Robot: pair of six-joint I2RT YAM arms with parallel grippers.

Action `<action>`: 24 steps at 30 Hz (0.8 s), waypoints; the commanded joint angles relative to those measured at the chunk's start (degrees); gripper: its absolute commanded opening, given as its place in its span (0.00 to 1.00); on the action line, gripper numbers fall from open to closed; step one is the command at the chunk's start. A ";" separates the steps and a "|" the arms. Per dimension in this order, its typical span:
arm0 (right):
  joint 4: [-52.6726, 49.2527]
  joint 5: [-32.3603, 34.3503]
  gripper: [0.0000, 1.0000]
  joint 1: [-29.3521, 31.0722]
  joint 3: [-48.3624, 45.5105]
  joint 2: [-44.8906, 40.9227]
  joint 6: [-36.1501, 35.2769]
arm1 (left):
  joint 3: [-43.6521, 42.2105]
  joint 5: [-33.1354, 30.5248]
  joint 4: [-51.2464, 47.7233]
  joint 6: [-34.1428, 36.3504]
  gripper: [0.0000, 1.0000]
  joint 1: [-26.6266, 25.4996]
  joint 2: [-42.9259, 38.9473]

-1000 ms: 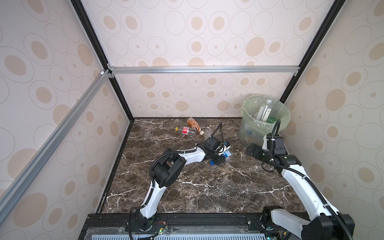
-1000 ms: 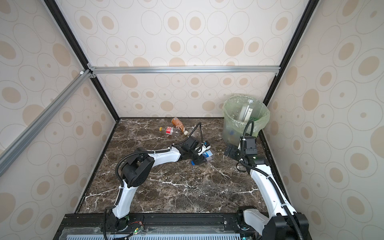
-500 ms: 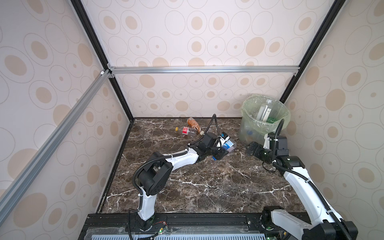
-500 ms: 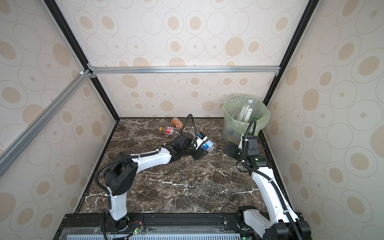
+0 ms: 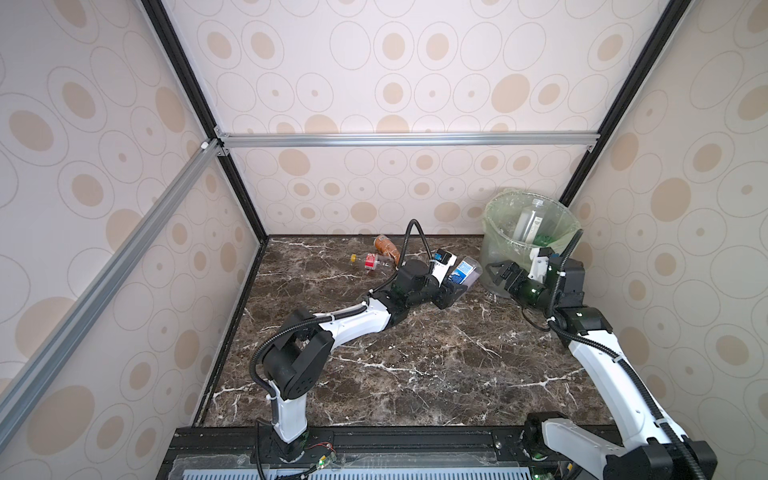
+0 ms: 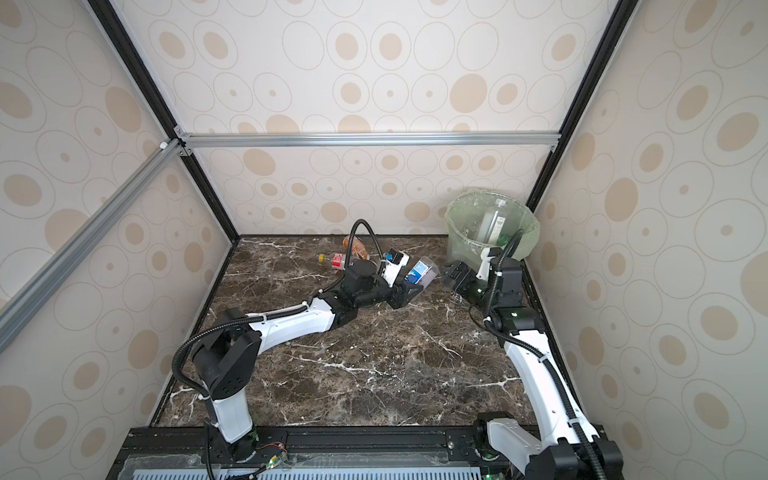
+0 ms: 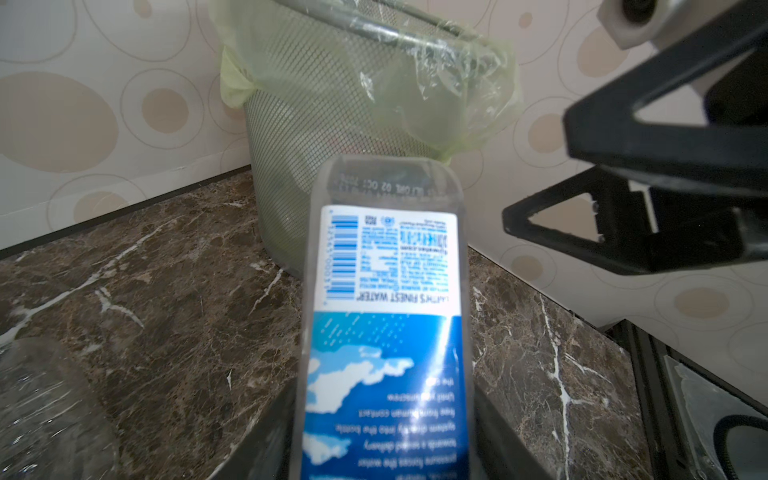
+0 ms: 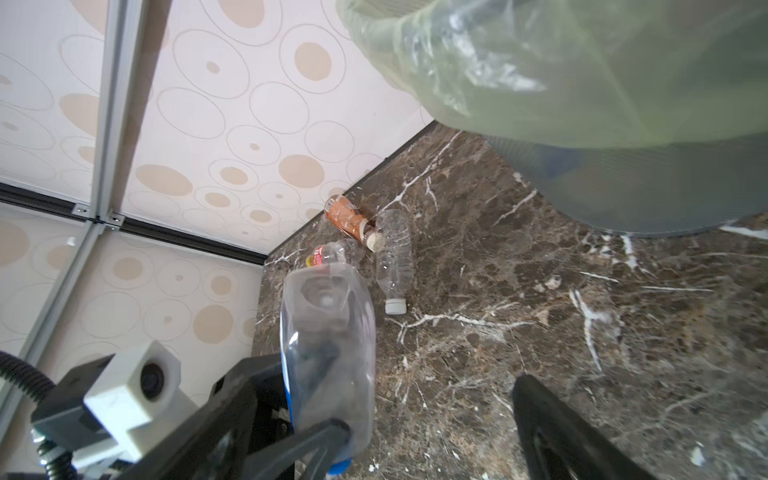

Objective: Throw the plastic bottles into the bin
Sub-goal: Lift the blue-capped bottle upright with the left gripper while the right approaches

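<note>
Left wrist view showed the clear plastic bottle with a blue-and-white label pinched in my left gripper, its base pointing at the round grey bin lined with a pale green bag. My right gripper hung spread wide beside that bin; three other plastic bottles lay by the back wall.

Light is soft and even, shadows faint. In the left wrist view the bottle before the bin is sharp enough to read.
</note>
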 commanded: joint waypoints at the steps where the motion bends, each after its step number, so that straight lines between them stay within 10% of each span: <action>1: 5.06 -1.02 1.00 1.72 2.66 1.91 2.43 | 0.15 1.69 3.91 -1.50 0.56 -1.56 -2.96; 6: 6.23 -0.08 0.98 5.87 5.47 6.27 1.65 | 0.14 1.68 3.83 -1.24 0.57 -2.44 -4.06; 24: 4.54 3.71 0.43 9.10 8.06 8.95 0.27 | -2.13 0.69 4.46 -0.36 0.76 -2.82 -5.86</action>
